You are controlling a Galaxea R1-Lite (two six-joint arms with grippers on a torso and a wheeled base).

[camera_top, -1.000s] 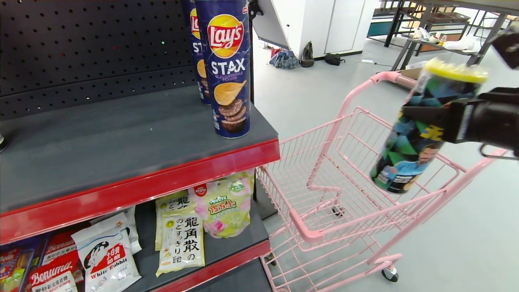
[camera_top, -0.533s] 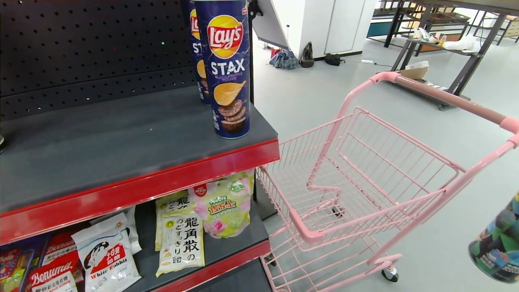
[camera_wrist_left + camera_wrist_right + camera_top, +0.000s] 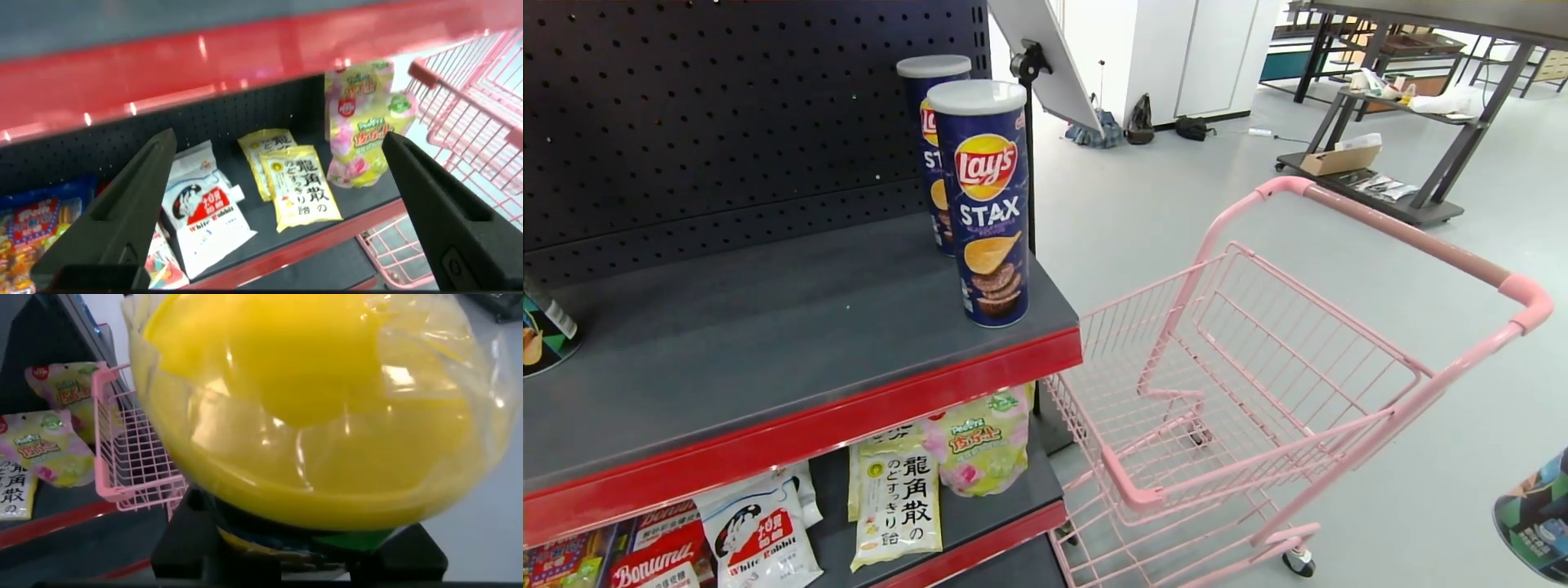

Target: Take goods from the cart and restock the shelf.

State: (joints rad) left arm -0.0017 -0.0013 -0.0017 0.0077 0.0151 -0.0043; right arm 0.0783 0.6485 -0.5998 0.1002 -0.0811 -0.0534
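A green-and-black chip can with a clear yellow lid (image 3: 310, 400) sits in my right gripper (image 3: 302, 551), which is shut on it. The can's bottom end (image 3: 1535, 523) shows at the lower right of the head view, right of the pink cart (image 3: 1380, 237) and outside its basket. The wire basket holds nothing. Two tall blue chip cans (image 3: 982, 204) stand at the right end of the grey upper shelf (image 3: 768, 327). My left gripper (image 3: 278, 204) is open with nothing in it, in front of the lower shelf, below the red shelf edge (image 3: 245, 57).
Snack bags lie on the lower shelf: a white bag (image 3: 200, 212), yellow packets (image 3: 298, 192) and a green-pink bag (image 3: 368, 122). Part of another can (image 3: 543, 335) stands at the upper shelf's left end. The upper shelf between the cans is bare. Open floor lies behind the cart.
The right gripper carried the can from above the cart down to the lower right edge of the head view. The head camera rose, so the blue cans' lids now show.
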